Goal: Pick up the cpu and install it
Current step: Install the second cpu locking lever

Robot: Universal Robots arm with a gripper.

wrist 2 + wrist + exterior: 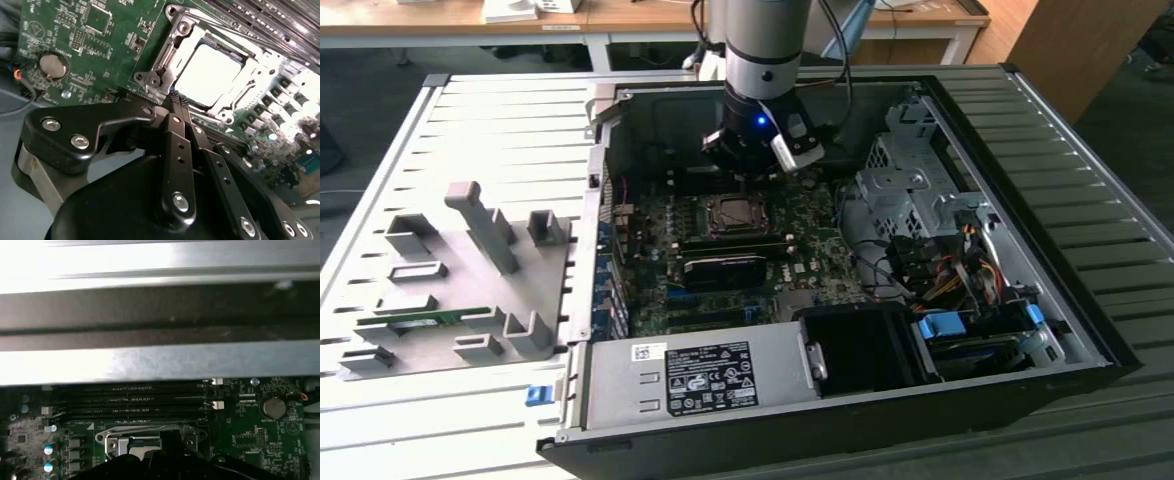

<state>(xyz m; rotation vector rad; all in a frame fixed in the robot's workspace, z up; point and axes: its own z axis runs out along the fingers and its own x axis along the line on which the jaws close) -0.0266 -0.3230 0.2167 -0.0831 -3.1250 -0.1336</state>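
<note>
Grey slotted bench (pixel 480 120): carries the open black computer case (pixel 1067 300), seen in the exterior view.
Black robot hand (pixel 178 100): closed, gripping nothing, fingertips just beside the socket.
Silver-grey square cpu (pixel 207 75): seated in the metal-framed socket (pixel 165 60); judgement: check it lies flat.

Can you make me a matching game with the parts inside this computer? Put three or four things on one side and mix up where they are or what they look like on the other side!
Things:
1. cpu
2. gripper
3. coin battery
4. memory stick

Descriptions:
A. round and silver, on the green board
B. shiny square sitting in the socket
C. green, lying on the grey tray outside the case
D. black, fingers shut, empty, beside the socket

Pairs: 1-B, 2-D, 3-A, 4-C
</note>
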